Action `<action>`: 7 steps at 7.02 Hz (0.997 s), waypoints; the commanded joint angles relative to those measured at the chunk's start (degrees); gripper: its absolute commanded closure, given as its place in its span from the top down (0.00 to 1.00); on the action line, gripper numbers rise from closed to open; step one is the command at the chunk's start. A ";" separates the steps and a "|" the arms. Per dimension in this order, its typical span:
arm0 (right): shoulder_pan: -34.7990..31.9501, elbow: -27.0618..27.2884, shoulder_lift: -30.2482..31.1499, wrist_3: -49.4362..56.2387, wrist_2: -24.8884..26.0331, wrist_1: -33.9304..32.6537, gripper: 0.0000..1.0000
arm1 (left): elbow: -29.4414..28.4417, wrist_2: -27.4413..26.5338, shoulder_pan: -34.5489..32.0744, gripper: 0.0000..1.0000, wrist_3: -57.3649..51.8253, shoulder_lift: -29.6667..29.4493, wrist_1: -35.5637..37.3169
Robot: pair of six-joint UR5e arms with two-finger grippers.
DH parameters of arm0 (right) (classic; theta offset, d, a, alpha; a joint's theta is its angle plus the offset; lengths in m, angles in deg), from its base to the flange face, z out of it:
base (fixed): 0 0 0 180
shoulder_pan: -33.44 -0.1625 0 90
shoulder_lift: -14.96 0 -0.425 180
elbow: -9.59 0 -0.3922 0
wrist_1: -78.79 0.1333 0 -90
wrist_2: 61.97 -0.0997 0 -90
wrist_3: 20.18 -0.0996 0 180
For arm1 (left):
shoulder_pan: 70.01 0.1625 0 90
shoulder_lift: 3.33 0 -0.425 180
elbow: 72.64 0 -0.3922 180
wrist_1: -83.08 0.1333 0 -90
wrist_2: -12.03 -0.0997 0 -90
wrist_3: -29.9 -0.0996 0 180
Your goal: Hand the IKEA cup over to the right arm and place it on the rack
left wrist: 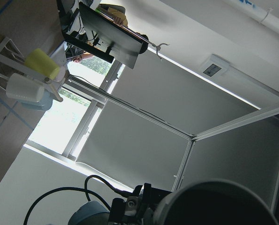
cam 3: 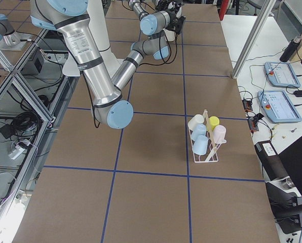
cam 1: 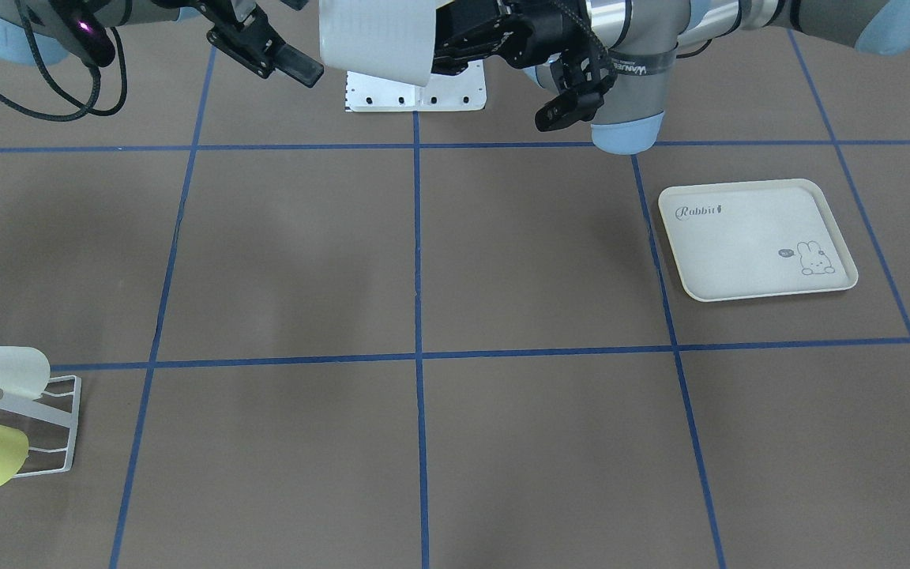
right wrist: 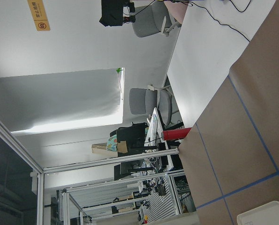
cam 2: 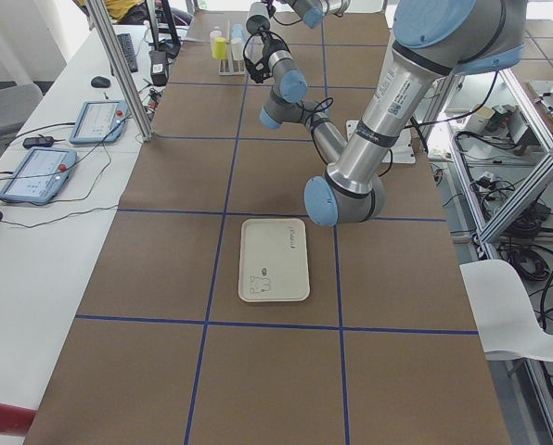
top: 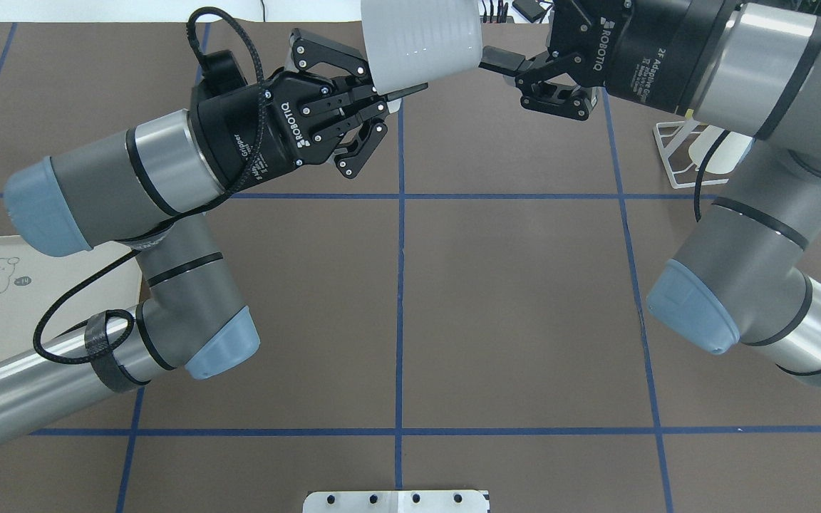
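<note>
holding stage of a hand-over; entries follow.

- cup [top: 421, 43]: one, pale grey-white, held in the air at the upper centre of the overhead view, well above the table. the left wrist view looks into its dark mouth.
- left gripper [top: 389, 96]: one, clamped on the cup at its rim, to the lower left of the cup in the overhead view.
- right gripper [top: 517, 78]: one, upper right of the overhead view. jaws apart, with one finger just beside the cup's far wall; whether it touches cannot be told. it does not grip the cup.
- rack [cam 1: 28, 411]: one, white wire, at the lower left edge of the front-facing view and well apart from both grippers.
- cups on the rack, counted in the exterior right view: five. one white cup [cam 3: 195, 121], one yellow cup [cam 3: 213, 121], one pink cup [cam 3: 219, 134], two blue cups [cam 3: 199, 132].
- tray [cam 1: 755, 237]: one, cream with a rabbit print, right of centre in the front-facing view. it has no part in the task.

progress, as judged: the pick-up is done and the cup has been brought to the meeting point. the transfer itself is not yet made. left to do:
- the right gripper closes on the cup
- the left gripper lets go
- the cup is carried to the rack
- the cup is seated on a free prong
</note>
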 commanded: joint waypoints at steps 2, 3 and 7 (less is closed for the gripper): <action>0.50 0.48 -0.05 0.03 -0.16 0.00 1.00 | -0.52 0.04 -0.10 0.00 -0.06 -0.99 0.48; 0.68 0.49 0.04 0.12 -0.16 -0.09 1.00 | -0.61 0.04 -0.02 0.00 -0.06 -1.17 0.48; 1.03 0.57 0.04 0.29 -0.24 -0.09 1.00 | -1.49 0.04 -0.02 0.00 -0.15 -2.66 0.57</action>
